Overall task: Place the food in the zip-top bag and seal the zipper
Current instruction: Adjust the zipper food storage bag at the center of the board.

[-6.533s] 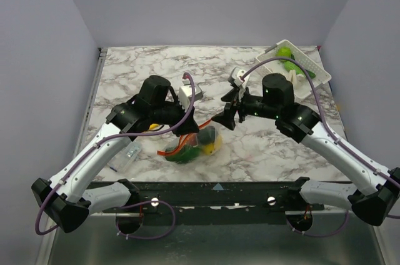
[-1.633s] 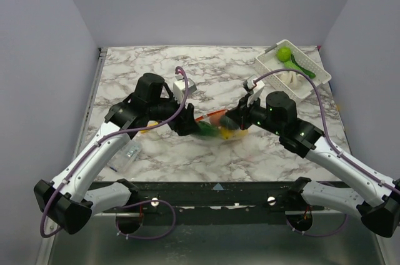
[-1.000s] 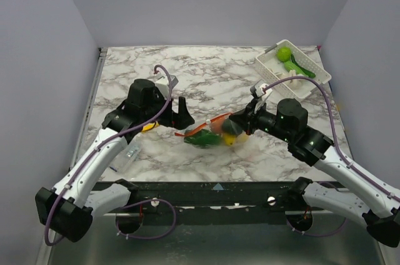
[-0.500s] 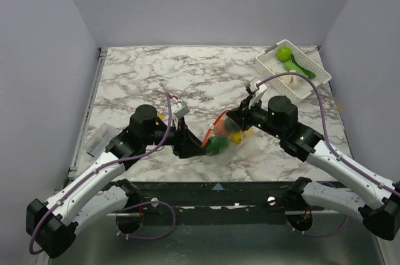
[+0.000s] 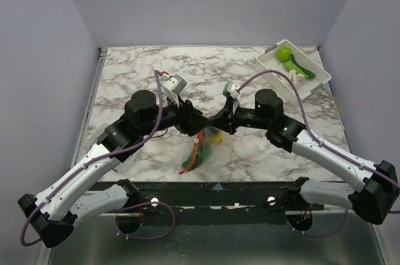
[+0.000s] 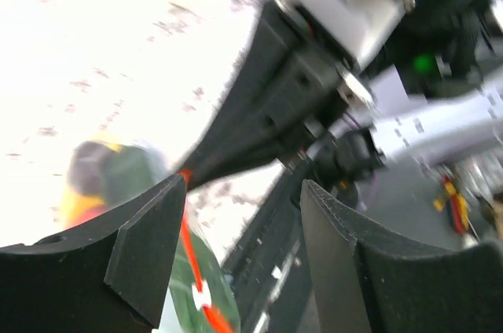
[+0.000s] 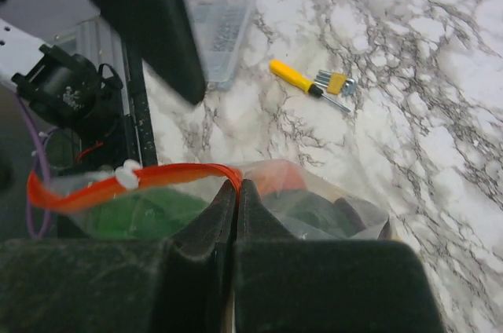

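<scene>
The zip-top bag [image 5: 199, 150] hangs off the table with green food [image 5: 194, 160] and yellow food [image 5: 215, 139] inside. My right gripper [image 5: 219, 122] is shut on the zipper [image 7: 181, 173], pinching the red strip at one end of the mouth [image 7: 236, 184]. A white slider [image 7: 127, 175] sits on the strip. My left gripper [image 5: 195, 121] is beside it, open. In the left wrist view the zipper [image 6: 191, 258] runs just inside my left gripper's [image 6: 244, 188] near finger, unpinched. More green food [image 5: 285, 54] lies in the basket.
A white slotted basket [image 5: 314, 81] stands at the back right corner. On the marble lie a yellow screwdriver [image 7: 299, 80] and a flat clear packet [image 7: 217, 23] near the left edge. The table's dark front rail [image 5: 212, 190] runs below the bag.
The right gripper has closed on the bag, which now hangs long and narrow. The left gripper has risen a little at the bag's top, next to the right gripper.
</scene>
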